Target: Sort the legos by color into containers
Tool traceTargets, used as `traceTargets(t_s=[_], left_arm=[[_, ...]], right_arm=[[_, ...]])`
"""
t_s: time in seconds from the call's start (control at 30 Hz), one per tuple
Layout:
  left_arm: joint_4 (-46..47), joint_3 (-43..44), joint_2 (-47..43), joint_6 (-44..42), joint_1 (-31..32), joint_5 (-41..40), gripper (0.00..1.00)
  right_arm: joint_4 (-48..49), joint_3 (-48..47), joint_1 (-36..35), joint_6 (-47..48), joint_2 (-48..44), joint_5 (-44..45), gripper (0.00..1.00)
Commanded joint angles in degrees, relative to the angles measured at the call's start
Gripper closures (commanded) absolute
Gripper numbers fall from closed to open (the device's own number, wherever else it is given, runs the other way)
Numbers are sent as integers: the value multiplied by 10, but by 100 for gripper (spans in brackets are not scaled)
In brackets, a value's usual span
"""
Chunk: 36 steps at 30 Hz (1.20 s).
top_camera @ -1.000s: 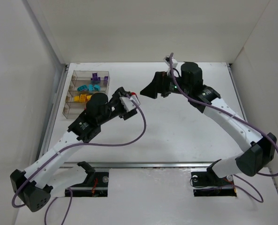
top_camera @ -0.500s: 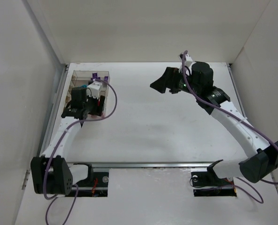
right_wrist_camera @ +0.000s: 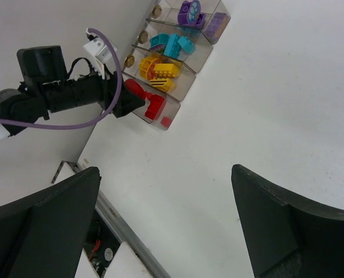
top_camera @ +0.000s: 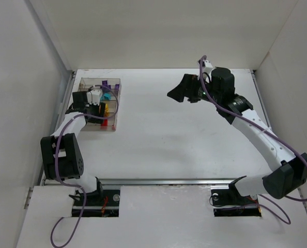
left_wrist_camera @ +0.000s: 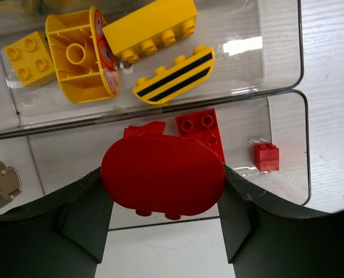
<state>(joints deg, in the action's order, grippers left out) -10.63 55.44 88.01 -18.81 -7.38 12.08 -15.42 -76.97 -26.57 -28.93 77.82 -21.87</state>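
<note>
Red, glossy plastic fills your left wrist view: the left gripper point(left_wrist_camera: 163, 200) clamps a rounded red brick point(left_wrist_camera: 160, 171) by its sides, smooth side facing the wrist, at the end compartment of the clear, smoky tray point(left_wrist_camera: 302, 116). A flat red plate point(left_wrist_camera: 200, 128) and a small red cube point(left_wrist_camera: 266, 157) lie in that compartment. The next one holds yellow pieces point(left_wrist_camera: 152, 28), one of them a curved piece with black stripes point(left_wrist_camera: 173, 78). Beyond sit cyan bricks point(right_wrist_camera: 171, 43) and purple bricks point(right_wrist_camera: 190, 11). Your right gripper point(right_wrist_camera: 166, 226) hangs with its jaws wide and nothing between them, well apart from the tray over the white table point(top_camera: 169, 144).
</note>
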Motion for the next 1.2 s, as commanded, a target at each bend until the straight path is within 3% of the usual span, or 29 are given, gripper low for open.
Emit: traceTargets(t_s=[0.0, 0.13, 0.23, 0.27, 0.33, 0.47, 0.63, 0.77, 0.9, 1.0, 1.07, 1.17], left_arm=[[25, 31, -4, -4, -1, -10, 64], [25, 31, -4, 20, -1, -28, 29], [18, 26, -23, 20, -1, -28, 24], [12, 26, -28, 20, -1, -28, 14], [12, 12, -41, 20, -1, -28, 4], [12, 4, -82, 35, -1, -40, 1], [23, 64, -149, 46, -28, -50, 0], [31, 182, -162, 69, -100, -165, 0], [-7, 292, -148, 102, -193, -222, 0], [1, 303, -196, 109, -232, -252, 0], [15, 284, -222, 109, -239, -258, 0], [-9, 277, -239, 109, -239, -282, 0]], right_arm=[[4, -5, 5, 9, -6, -9, 0], [4, -5, 5, 9, -6, -9, 0], [4, -10, 5, 9, -6, -9, 0], [4, -10, 5, 9, -6, -9, 0], [4, -16, 5, 9, -6, -9, 0], [-1, -22, 10, 14, -6, -9, 0], [-23, -34, 43, 34, -22, 30, 0], [-79, -40, 106, 65, -70, 163, 0], [-78, -13, 152, 107, -154, 389, 0], [-2, 57, 152, 143, -243, 686, 0], [54, 115, 158, 177, -289, 756, 0], [75, 130, 158, 226, -340, 761, 0]])
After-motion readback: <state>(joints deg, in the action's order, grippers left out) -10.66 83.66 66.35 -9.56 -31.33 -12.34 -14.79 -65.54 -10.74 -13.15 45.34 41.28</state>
